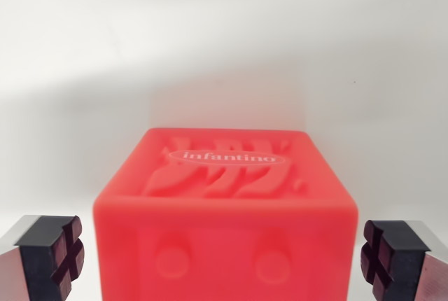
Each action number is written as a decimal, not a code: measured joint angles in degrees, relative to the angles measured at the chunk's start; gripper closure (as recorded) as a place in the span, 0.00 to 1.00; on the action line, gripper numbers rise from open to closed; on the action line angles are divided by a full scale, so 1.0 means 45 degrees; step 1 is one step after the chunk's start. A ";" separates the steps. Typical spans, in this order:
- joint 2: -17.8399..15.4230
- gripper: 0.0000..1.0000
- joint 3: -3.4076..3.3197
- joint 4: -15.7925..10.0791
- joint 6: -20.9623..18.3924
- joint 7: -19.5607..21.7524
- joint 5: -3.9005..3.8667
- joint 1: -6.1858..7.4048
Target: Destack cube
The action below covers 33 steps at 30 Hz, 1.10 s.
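Tool: robot gripper [224, 259] with two metal fingers, each bearing a black pad cut with a cross groove; one fingertip [59, 255] at the wrist view's lower left, the other at the lower right.
Tool state: jaws spread wide, wider than the cube; nothing held; a narrow gap of pale background shows between each pad and the cube's side wall.
Task item: bright coral-red soft plastic cube [227, 210], a toy block with rounded edges.
Task item position: directly between the two pads, touching neither; its near face fills the lower middle of the wrist view and runs off the bottom edge.
Stack: what the cube rests on lies below the frame edge; cannot tell.
Near face of cube: two shallow round raised studs side by side, slightly blurred.
Top face of cube: recessed panel with wavy raised relief and a raised oval label [227, 156] reading "infantino" in white letters.
Beyond cube: plain white surface [224, 49], with a soft grey shadow just behind the cube's far edge.
Obstructions: none visible between the pads and the cube.
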 joint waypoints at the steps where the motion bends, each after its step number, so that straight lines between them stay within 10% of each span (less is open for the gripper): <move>1: -0.0056 0.00 0.0000 -0.0016 -0.0041 0.0000 0.0000 0.0000; 33: -0.3086 0.00 -0.0091 -0.0515 -0.2533 0.0010 -0.0031 0.0064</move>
